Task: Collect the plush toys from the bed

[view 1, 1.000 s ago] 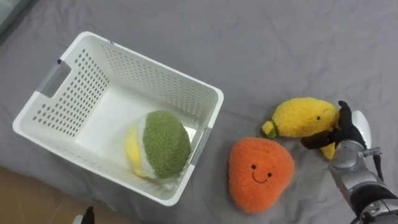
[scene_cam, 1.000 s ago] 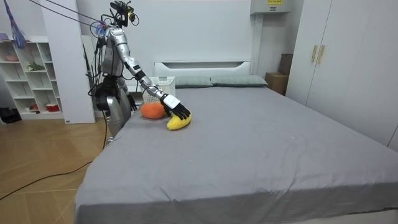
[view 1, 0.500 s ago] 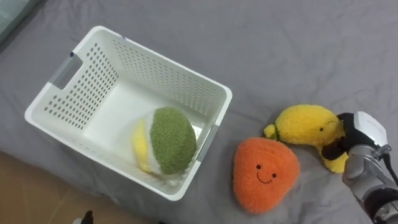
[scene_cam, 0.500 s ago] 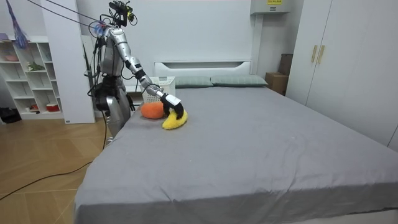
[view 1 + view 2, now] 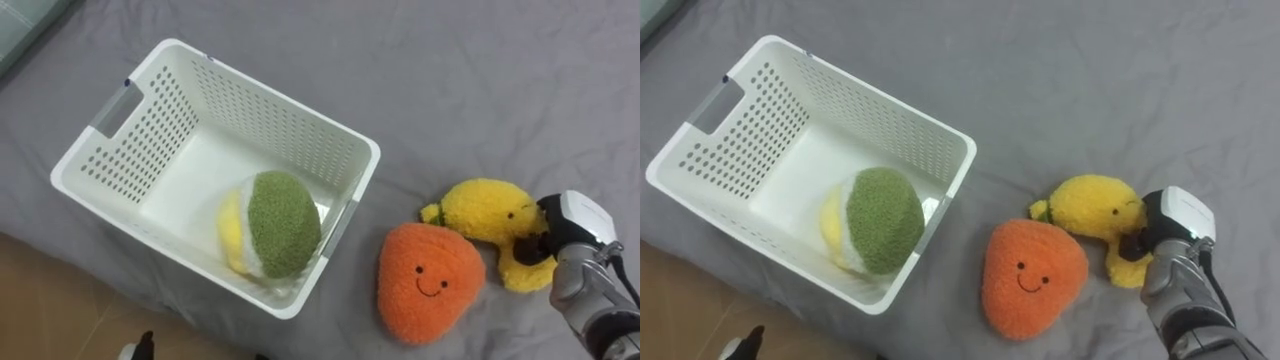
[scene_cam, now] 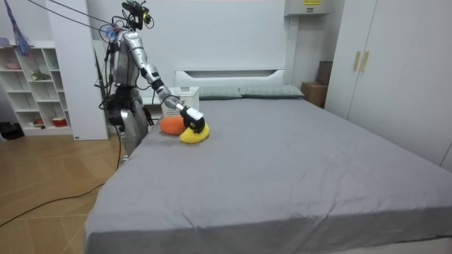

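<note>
The step in hand looks to be the pick-up of the yellow plush toy (image 5: 482, 208). The right hand (image 5: 572, 230) sits on the toy's right end with its dark fingers (image 5: 533, 246) curled into the fabric, so I judge it to be gripping the toy, which lies on the grey bed (image 5: 480, 70). Just left of the hand lies an orange plush toy (image 5: 428, 282) (touching the yellow one or only close to it, I cannot tell). Well to the hand's left stands the white basket (image 5: 215, 95), with a green-and-yellow plush toy (image 5: 275, 225) already inside. The next move calls for lifting clear of the orange toy and carrying leftward over the basket's rim before letting go. Most of the fingers are hidden under the back of the hand, so the depth of the grip is hard to make out.
</note>
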Available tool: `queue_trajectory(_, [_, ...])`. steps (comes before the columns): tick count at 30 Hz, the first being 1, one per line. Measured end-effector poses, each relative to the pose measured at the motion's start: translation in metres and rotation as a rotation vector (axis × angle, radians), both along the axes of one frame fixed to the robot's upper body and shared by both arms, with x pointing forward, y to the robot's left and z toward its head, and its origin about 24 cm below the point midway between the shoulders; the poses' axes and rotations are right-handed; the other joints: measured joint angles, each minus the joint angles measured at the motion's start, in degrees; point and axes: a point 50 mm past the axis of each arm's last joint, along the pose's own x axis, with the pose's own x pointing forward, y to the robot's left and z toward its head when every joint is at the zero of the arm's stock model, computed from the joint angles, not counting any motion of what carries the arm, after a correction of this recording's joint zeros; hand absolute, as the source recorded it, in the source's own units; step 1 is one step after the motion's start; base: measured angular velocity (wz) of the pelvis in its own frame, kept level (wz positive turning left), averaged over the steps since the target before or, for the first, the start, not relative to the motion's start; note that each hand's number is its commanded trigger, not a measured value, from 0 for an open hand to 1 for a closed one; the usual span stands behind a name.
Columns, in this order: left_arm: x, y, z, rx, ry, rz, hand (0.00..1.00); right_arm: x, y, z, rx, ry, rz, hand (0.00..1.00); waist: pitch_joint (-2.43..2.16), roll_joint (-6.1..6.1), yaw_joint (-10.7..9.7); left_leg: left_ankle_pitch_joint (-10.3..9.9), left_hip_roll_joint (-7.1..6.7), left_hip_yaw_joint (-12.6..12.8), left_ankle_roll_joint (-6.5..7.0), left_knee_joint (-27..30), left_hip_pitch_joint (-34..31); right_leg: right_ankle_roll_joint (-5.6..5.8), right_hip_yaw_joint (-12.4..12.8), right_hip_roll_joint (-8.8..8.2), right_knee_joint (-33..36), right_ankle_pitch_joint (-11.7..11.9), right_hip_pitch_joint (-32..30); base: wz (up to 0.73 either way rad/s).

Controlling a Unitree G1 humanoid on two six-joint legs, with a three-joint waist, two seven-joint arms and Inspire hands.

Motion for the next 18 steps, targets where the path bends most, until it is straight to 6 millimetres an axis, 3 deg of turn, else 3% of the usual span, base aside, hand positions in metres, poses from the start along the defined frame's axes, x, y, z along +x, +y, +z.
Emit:
queue_trajectory(7, [-0.002, 0.003, 0.0, -0.012, 0.007, 0.012, 0.0, -0.002, -0.001, -0.002, 0.012, 0.001, -0.004, 1.0, -0.12, 0.06, -0.03, 0.0, -0.07, -0.27, 0.0, 0.07, 0.42, -0.02, -0.24, -0.03, 0.04, 0.01, 0.58, 0.01])
queue_trajectory(13, [-0.003, 0.008, 0.001, -0.006, -0.006, 0.054, 0.0, 0.003, -0.001, 0.005, 0.058, -0.056, -0.032, 1.0, -0.49, 0.1, -0.27, 0.05, -0.07, -0.16, -0.01, -0.01, 1.13, -0.02, 0.79, 0.07, 0.07, 0.01, 1.08, -0.01])
queue_trajectory(17, [-0.007, 0.009, 0.001, 0.002, -0.001, 0.065, 0.0, 0.014, 0.004, 0.015, 0.092, -0.131, -0.02, 1.0, -0.96, 0.38, -1.56, 0.05, -0.03, 0.21, 0.0, -0.2, 2.93, -0.01, 1.3, 0.0, 0.01, 0.01, 2.61, -0.04])
queue_trajectory(18, [-0.01, 0.01, 0.0, 0.005, 0.004, 0.071, 0.0, 0.017, 0.007, 0.019, 0.099, -0.155, -0.005, 1.0, -1.34, 0.35, -1.93, 0.05, -0.01, 0.42, 0.0, -0.44, 3.79, -0.01, 1.39, 0.01, -0.04, 0.01, 3.24, -0.09])
